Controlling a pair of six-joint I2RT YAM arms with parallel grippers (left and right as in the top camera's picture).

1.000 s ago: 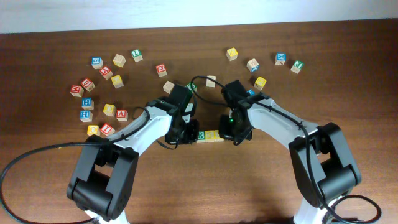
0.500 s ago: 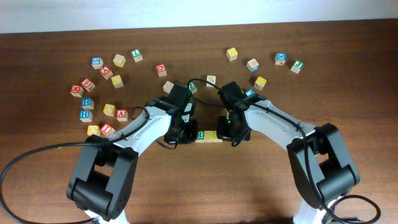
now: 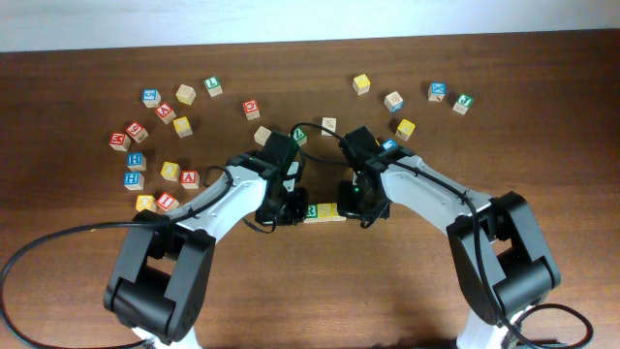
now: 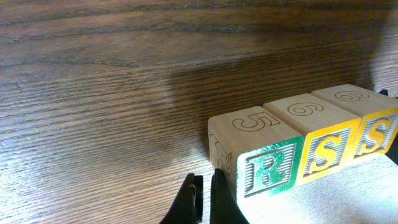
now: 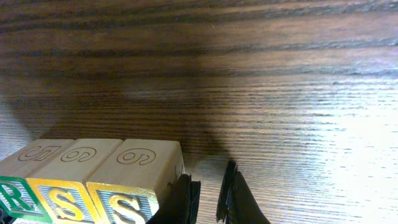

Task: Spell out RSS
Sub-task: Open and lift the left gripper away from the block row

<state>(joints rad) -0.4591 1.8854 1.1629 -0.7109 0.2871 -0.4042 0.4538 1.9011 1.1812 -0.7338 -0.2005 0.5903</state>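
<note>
Overhead, RSS (image 3: 324,210) is seen lying left-to-right, flanked by left claw (image 4: 204,190) and right claw (image 5: 209,188) (both narrowed, nothing held).

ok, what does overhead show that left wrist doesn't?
Only overhead: the left arm, right arm and loose blocks scattered on the table. Only left wrist: legible letters R, S, S and engraved numbers 5, 6, 6. Both: the row of three blocks, touching, with the left hand beside the R block.

top-down overhead, wrist views near rss (image 4: 305,146)
</note>
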